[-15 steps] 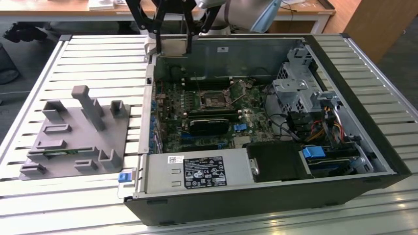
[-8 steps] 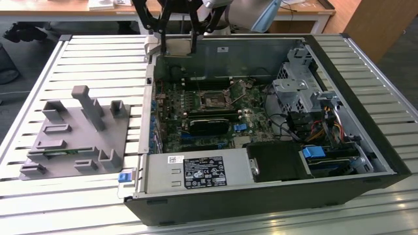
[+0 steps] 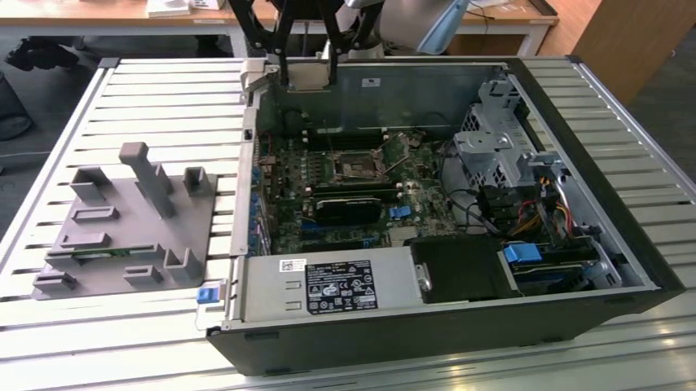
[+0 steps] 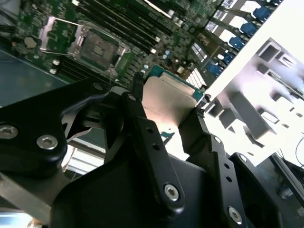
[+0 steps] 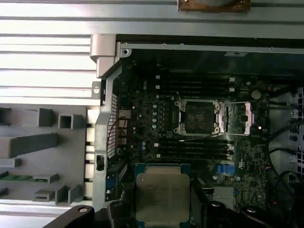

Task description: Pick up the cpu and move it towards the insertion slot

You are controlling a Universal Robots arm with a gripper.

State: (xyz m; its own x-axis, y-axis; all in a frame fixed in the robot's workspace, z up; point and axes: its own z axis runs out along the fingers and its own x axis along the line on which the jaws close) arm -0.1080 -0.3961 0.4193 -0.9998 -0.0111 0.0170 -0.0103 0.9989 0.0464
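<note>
My gripper [image 3: 308,63] hangs over the back edge of the open computer case, shut on the cpu [image 3: 308,76]. In both wrist views the cpu [image 4: 168,102] [image 5: 163,194] is a flat silvery square with a pale rim, clamped by its edges between the two black fingers [image 4: 142,123]. The insertion slot [image 3: 356,169] is a small square socket with a dark centre and a shiny metal frame, in the middle of the green motherboard. In both wrist views the slot [image 4: 97,47] [image 5: 199,117] lies well apart from the held cpu, with its frame standing open.
A grey plastic fixture plate [image 3: 120,236] with upright posts lies on the slatted table at the exterior view's left. Inside the case [image 3: 620,244] are a black rectangular block [image 3: 348,208], a labelled power supply [image 3: 326,287], drive cages and cables at the exterior view's right.
</note>
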